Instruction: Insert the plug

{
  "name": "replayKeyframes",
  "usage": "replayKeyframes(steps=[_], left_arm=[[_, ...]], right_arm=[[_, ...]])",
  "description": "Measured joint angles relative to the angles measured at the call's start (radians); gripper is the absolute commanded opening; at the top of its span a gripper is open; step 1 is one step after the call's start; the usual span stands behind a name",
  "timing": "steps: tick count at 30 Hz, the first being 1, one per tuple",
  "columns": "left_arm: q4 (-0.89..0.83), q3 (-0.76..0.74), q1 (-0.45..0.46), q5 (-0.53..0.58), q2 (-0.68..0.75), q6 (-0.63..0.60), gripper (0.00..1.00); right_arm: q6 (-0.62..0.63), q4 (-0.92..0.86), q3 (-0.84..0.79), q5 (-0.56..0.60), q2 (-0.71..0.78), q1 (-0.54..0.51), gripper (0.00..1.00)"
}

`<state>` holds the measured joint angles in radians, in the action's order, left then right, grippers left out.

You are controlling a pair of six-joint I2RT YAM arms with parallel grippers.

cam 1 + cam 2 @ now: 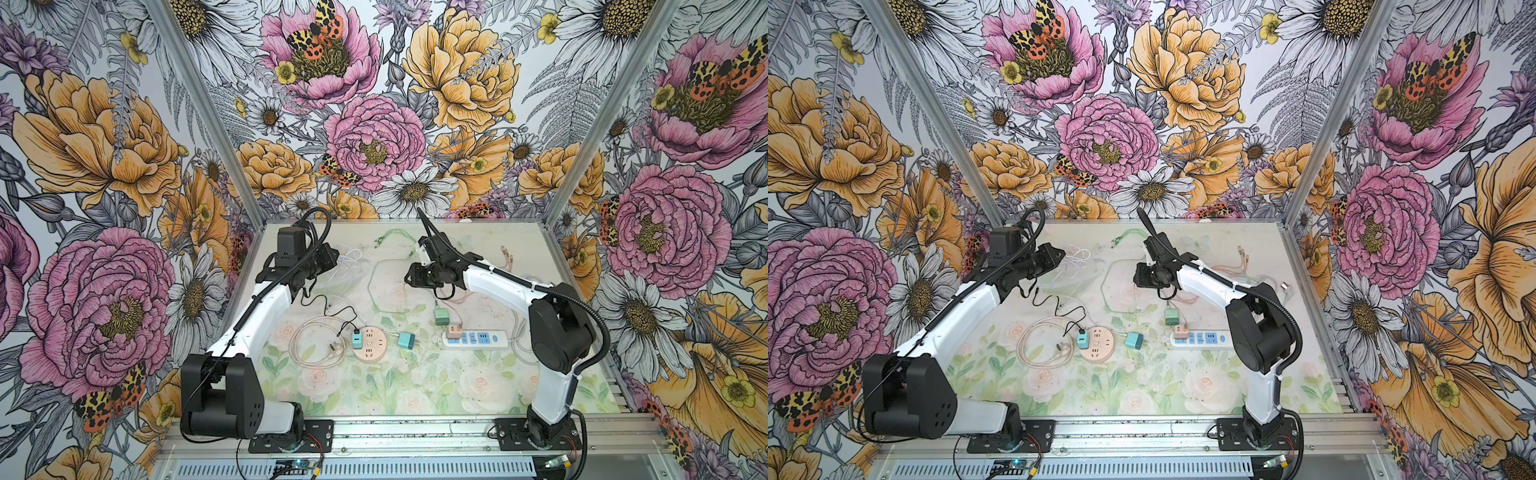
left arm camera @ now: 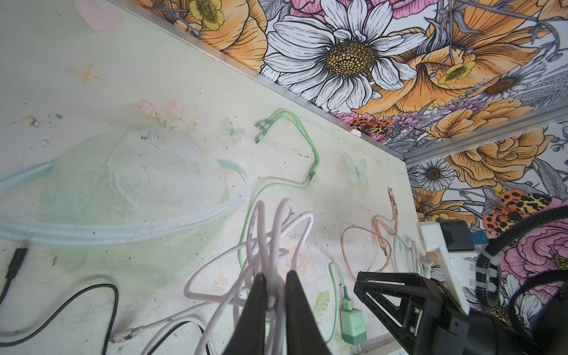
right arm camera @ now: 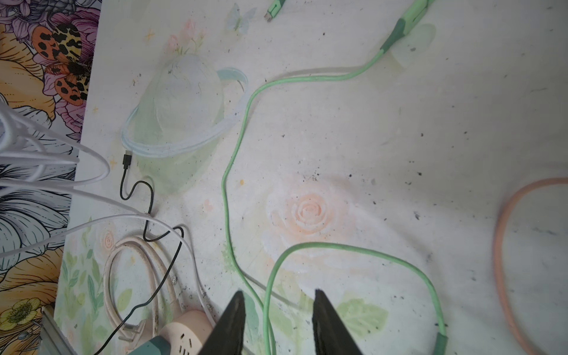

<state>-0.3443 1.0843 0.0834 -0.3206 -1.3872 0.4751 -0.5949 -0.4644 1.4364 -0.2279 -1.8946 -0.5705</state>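
A table point(image 1: 478, 386) covered with a pale rose-printed mat is seen in both top views. The white-and-black left arm point(image 1: 266, 307) is stretched toward 10 o'clock of the table's middle, and the right arm point(image 1: 498, 286) is bent toward 12 o'clock. The left hand point(image 2: 273, 276) is pressed together on a white cable bundle point(image 2: 276, 255), which is pinched between its black fingers. The right hand point(image 3: 278, 295) is held spread above the table, over a loop of the mint-green cable point(image 3: 227, 196) lying there.

A long white power strip point(image 1: 482, 338) with blue sockets is laid at 4 o'clock, and a round pink socket block point(image 1: 370, 347) at 8 o'clock. A thin black cable point(image 3: 151, 199) is trailed toward the block.

A teal cube plug point(image 1: 406, 340) is found loose on the table at 3 o'clock of the round block, between it and the strip, touching neither. A green plug point(image 1: 441, 316) is laid at 12 o'clock of the strip's left end. A pink plug point(image 1: 454, 331) is seated in that end, and a second teal plug point(image 1: 356, 337) is seated in the round block.
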Motion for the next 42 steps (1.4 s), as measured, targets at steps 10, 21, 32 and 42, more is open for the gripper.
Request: replayKeyframes(steps=[10,21,32,42], left_arm=[[0.001,-0.026,0.000,0.000,0.000,-0.003,0.16],[0.006,0.004,0.060,0.173,-0.182,-0.014,0.31],[-0.005,0.205,0.208,0.302,-0.361,-0.061,0.45],[0.011,0.559,0.367,0.286,-0.608,-0.192,0.54]], right_arm=[[-0.037,-0.014,0.186,0.110,-0.166,0.013,0.40],[-0.070,-0.016,0.223,0.139,-0.221,0.057,0.41],[-0.052,-0.017,0.151,0.147,-0.142,0.091,0.41],[-0.017,-0.015,0.035,0.174,0.014,0.163,0.42]])
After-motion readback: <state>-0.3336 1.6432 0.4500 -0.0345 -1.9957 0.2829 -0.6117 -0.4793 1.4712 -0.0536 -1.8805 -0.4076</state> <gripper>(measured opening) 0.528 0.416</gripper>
